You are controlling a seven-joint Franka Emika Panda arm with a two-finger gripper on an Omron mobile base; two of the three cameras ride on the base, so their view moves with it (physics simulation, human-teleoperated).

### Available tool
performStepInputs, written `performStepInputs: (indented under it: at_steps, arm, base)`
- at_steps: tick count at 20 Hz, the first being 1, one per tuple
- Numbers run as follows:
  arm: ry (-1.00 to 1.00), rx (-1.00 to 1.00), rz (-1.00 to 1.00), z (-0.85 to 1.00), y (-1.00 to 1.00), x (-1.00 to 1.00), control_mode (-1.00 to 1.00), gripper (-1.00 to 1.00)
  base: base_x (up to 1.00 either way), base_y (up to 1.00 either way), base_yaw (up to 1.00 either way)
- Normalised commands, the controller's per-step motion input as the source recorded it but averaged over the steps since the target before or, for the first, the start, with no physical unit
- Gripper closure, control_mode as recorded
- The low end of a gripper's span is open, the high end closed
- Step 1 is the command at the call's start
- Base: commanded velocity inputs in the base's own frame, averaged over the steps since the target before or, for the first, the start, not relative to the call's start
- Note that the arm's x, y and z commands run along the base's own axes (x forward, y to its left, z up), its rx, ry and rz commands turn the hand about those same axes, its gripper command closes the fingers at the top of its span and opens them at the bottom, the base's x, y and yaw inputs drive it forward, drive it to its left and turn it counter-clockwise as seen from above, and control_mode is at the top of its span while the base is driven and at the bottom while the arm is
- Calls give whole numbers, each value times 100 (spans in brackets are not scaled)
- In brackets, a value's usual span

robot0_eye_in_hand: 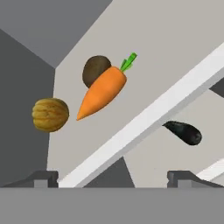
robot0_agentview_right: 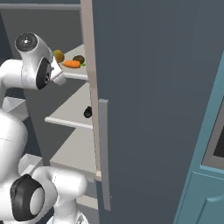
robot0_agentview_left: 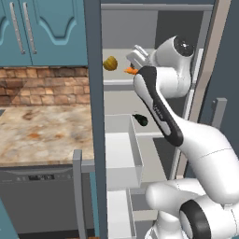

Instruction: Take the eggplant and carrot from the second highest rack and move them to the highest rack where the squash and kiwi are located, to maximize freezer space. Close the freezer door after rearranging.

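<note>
**At the top rack: carrot placed, eggplant waiting below**

Before the top rack, the gripper [robot0_eye_in_hand: 112, 177] is hanging spread and empty. The carrot [robot0_eye_in_hand: 102, 93] is lying there against the kiwi [robot0_eye_in_hand: 95, 70], near the squash [robot0_eye_in_hand: 50, 114], packing the produce together. The eggplant [robot0_eye_in_hand: 184, 133] is sitting one rack lower. The rack's front edge [robot0_eye_in_hand: 148, 118] is standing between them; the freezer door [robot0_agentview_right: 157, 109] is hanging open.

Kiwi [robot0_eye_in_hand: 94, 70] partly hidden behind carrot [robot0_eye_in_hand: 101, 93].
</note>
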Motion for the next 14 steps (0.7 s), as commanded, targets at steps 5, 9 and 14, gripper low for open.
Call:
performStepInputs:
  at_steps: [5,9,14]
  arm:
    - [22,-6,12,-40,-31,-43,-100,-100]
    - [36,-21,25,-61,-25,-7,-100,-100]
    - [7,-22,19,-58,-18,-10,-100,-100]
  base:
    - [0,0,0]
    - [0,0,0]
    - [0,0,0]
